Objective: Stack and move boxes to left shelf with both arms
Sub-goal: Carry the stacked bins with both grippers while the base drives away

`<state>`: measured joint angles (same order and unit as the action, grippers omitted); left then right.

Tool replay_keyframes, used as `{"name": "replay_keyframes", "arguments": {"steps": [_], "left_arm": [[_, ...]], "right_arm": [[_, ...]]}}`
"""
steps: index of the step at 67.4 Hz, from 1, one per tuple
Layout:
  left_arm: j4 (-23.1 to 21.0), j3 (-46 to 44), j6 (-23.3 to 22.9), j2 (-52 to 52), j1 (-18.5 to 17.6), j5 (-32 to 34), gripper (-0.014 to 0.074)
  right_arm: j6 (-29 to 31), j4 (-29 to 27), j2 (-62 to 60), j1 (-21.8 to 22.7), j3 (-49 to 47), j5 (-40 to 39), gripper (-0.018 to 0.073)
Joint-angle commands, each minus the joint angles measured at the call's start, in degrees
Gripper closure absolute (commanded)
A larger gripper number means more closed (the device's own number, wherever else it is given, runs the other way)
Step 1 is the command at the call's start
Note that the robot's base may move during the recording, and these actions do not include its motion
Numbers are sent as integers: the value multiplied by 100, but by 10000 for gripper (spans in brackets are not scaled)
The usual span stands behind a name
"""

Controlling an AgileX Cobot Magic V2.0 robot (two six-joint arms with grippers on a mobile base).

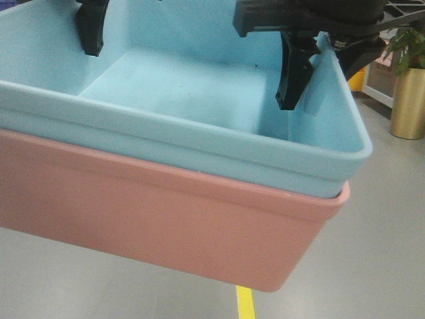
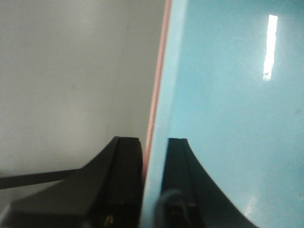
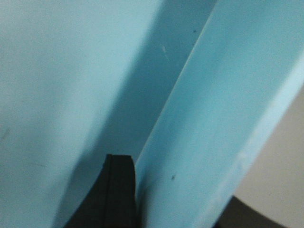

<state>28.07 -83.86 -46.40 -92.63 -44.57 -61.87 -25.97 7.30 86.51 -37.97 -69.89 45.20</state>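
Note:
The light blue box (image 1: 166,143) is nested inside the salmon pink box (image 1: 166,219), and the stack hangs tilted above the floor. My left gripper (image 1: 89,33) is at the stack's far left wall. In the left wrist view, that gripper (image 2: 154,147) is shut on the stacked walls, with the pink rim (image 2: 156,85) and the blue box (image 2: 228,118) between its jaws. My right gripper (image 1: 302,80) clamps the right wall. In the right wrist view, this gripper (image 3: 185,190) has one finger inside the blue box (image 3: 57,85) and one outside. The left shelf is out of view.
Grey floor (image 1: 372,266) lies below the stack, with a yellow line (image 1: 245,302) marked on it. A gold planter with a green plant (image 1: 408,100) stands at the right edge, with a yellow object (image 1: 358,78) beside it.

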Motion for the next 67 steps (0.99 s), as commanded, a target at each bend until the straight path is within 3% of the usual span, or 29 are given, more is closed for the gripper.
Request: {"name": "replay_keyframes", "arguments": {"steps": [1, 67], "left_arm": [[-634, -237, -69, 240, -246, 1260, 605], [-634, -237, -69, 240, -246, 1260, 605]], "right_arm": [[157, -574, -277, -170, -388, -1510, 503], [157, -574, -277, -170, -388, -1510, 503]]}}
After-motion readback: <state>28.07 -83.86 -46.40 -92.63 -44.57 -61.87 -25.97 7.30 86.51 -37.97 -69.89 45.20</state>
